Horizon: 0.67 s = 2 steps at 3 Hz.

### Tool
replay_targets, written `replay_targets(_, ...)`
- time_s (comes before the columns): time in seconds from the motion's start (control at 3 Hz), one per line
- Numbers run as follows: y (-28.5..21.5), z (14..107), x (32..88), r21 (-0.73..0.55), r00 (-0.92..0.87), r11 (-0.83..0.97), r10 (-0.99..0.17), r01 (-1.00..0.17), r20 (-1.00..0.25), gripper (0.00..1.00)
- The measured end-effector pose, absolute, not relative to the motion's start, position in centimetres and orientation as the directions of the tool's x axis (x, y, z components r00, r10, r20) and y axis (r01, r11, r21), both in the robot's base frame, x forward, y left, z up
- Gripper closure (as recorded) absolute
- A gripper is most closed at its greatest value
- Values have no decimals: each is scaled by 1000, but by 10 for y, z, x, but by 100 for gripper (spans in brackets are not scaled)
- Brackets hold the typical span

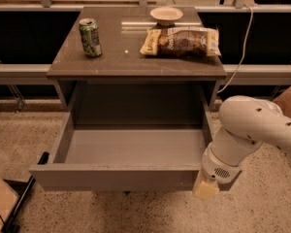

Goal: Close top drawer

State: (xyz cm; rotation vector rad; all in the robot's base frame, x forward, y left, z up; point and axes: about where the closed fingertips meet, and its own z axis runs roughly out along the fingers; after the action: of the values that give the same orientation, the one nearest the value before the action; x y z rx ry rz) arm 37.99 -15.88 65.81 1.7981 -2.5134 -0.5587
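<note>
The wide, shallow grey top drawer [116, 177] stands pulled far out across the lower centre. At its front right corner sits the cream-tipped gripper [206, 188] of the white arm [254, 123] (its opening cannot be told from here).

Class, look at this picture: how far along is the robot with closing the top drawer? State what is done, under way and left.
Done: the claw is at the right end of the front panel of the top drawer. In hand: the push, it seems, though contact cannot be confirmed. Left: all the closing, since the top drawer stands pulled far out below the tabletop.
</note>
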Motion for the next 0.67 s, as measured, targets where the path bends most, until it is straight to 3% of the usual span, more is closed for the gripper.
replay_targets(0.67, -156, 646, 401, 256, -332, 269, -911, -929, -246, 100)
